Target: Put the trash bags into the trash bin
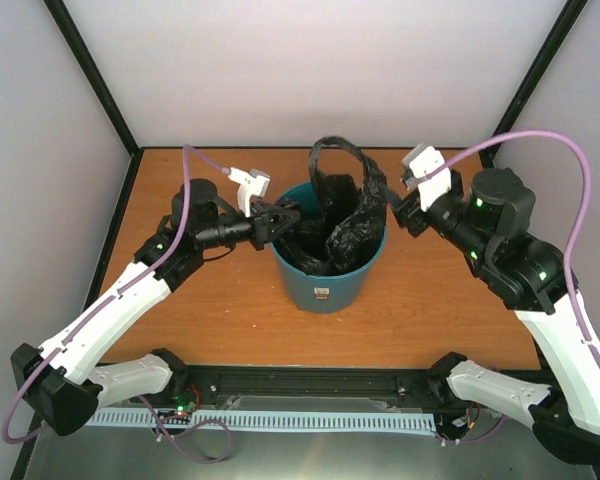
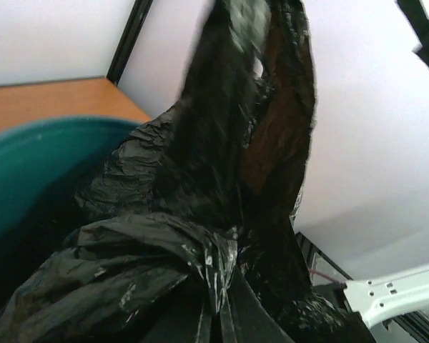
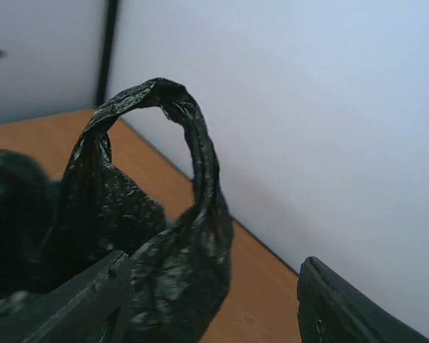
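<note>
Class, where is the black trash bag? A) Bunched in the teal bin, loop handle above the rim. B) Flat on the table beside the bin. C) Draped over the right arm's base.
A: the trash bag fills the trash bin, its loop handle standing above the rim.

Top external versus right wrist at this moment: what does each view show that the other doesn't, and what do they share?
Only the top external view shows the whole teal trash bin with its white label, most of the trash bag stuffed inside it, and the left gripper at the bin's left rim. Only the right wrist view shows how the right gripper stands: fingers spread wide, bag film against one of them. Both show the bag's loop handle standing upright and the wooden table.
</note>
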`<move>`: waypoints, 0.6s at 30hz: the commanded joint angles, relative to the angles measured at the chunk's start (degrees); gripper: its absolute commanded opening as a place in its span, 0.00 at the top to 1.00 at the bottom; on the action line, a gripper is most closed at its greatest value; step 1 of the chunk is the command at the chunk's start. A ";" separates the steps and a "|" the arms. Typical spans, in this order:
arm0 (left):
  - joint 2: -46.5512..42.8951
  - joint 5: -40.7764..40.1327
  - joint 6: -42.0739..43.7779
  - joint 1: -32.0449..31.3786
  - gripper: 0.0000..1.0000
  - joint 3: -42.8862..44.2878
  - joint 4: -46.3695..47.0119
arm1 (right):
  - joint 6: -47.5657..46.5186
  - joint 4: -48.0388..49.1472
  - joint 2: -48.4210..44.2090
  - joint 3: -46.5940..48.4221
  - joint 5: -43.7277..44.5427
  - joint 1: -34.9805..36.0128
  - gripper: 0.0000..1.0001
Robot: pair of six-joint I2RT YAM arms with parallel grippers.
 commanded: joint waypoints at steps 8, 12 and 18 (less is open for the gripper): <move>-5.51 2.25 0.56 -0.87 0.99 3.70 -8.99 | -17.56 -16.24 -3.71 -5.42 -30.50 -0.31 0.39; -6.79 1.90 -0.31 -0.87 0.99 3.98 -9.57 | -21.99 -17.85 -3.39 -4.64 -34.37 -0.27 0.39; -7.21 3.17 -1.18 -0.85 0.99 5.67 -9.71 | -28.65 -21.64 2.34 0.17 -34.85 -0.06 0.39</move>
